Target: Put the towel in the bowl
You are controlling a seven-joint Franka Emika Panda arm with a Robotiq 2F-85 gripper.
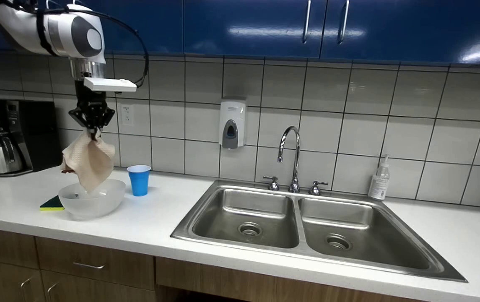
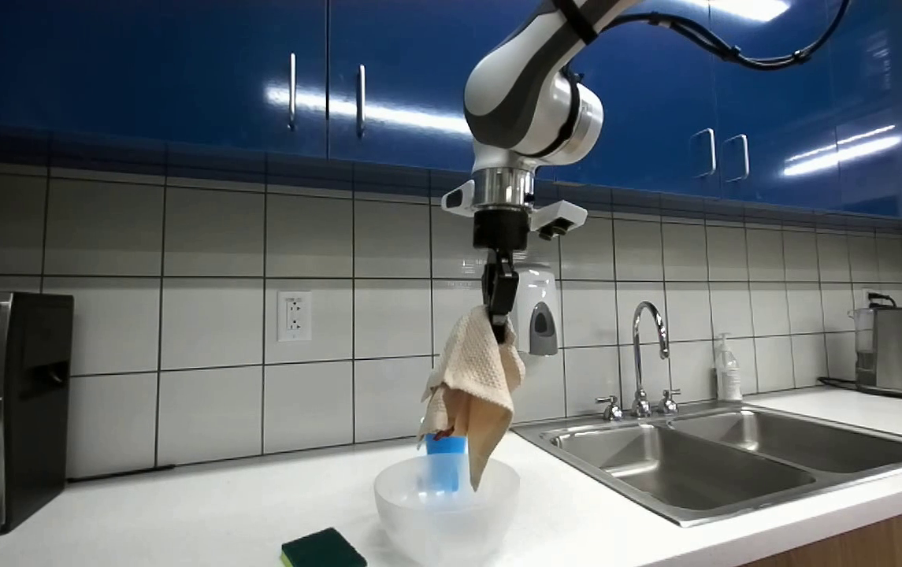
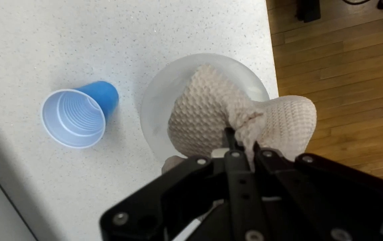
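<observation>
Beige towel [image 1: 91, 161] dangles, pinched tight in the gripper [image 1: 93, 134], over the cloudy bowl [image 1: 97, 208], lowest corner down at its mouth. In an exterior view, I see a blue cup [image 1: 140, 183] at the bowl's two o'clock, a green sponge [image 1: 51, 204] at nine.

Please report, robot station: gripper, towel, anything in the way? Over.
Fingers shut on towel. Towel hangs over bowl, not yet released. Blue cup beside bowl, not beneath towel.

In an exterior view we count one towel [image 1: 91, 163], one bowl [image 1: 93, 208], one sponge [image 1: 52, 204] and one cup [image 1: 139, 182] at left, one soap dispenser [image 1: 232, 122] and one faucet [image 1: 296, 167] near centre, two basins [image 1: 245, 214] lower down.
</observation>
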